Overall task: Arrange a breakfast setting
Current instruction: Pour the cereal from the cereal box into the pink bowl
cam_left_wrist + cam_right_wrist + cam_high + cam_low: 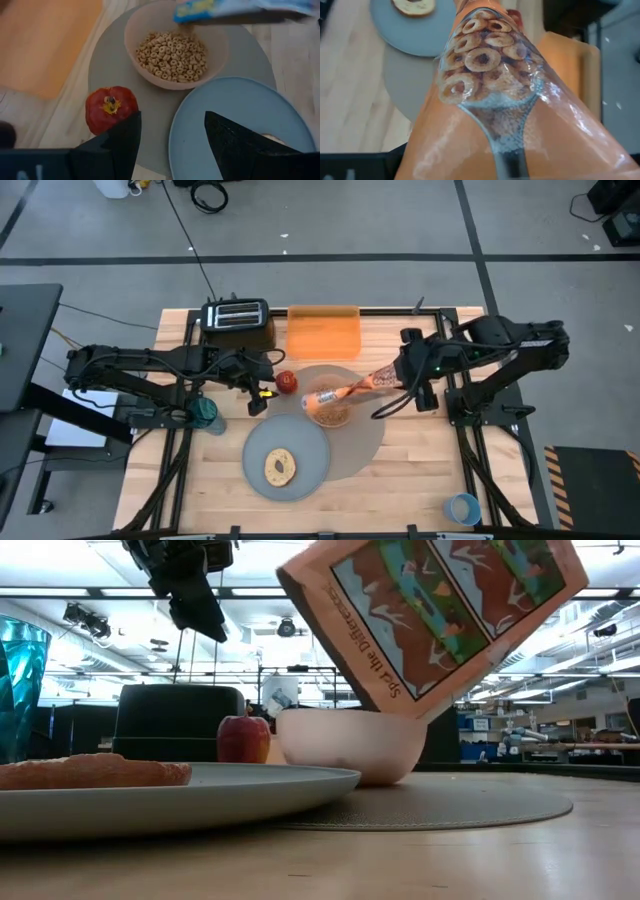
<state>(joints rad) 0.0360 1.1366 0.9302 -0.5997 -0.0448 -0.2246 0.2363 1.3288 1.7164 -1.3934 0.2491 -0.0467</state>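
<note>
A pale pink bowl (330,413) of cereal rings (172,55) stands on the round taupe mat (365,445). A grey plate (300,445) with a bagel (280,468) overlaps the mat's near left part. A red apple (287,382) rests on the mat's far left edge. My right gripper (400,376) is shut on an orange cereal box (355,391) tilted over the bowl. My left gripper (258,396) hangs open and empty just left of the apple (111,107), above the table (195,600). A small blue cup (463,508) stands at the near right corner. No spoon shows. My right gripper holds the cereal box by its raised end (384,378), coming from the table's right. The box fills the right wrist view (500,100) and hides the fingers. It is lifted clear and slants down to the left, its lower end (400,705) over the bowl (350,745).
A black toaster (238,322) and an orange tray (323,332) stand along the far edge. A teal glass (205,414) stands at the left, under my left arm. Bare wood lies near the right and near edges.
</note>
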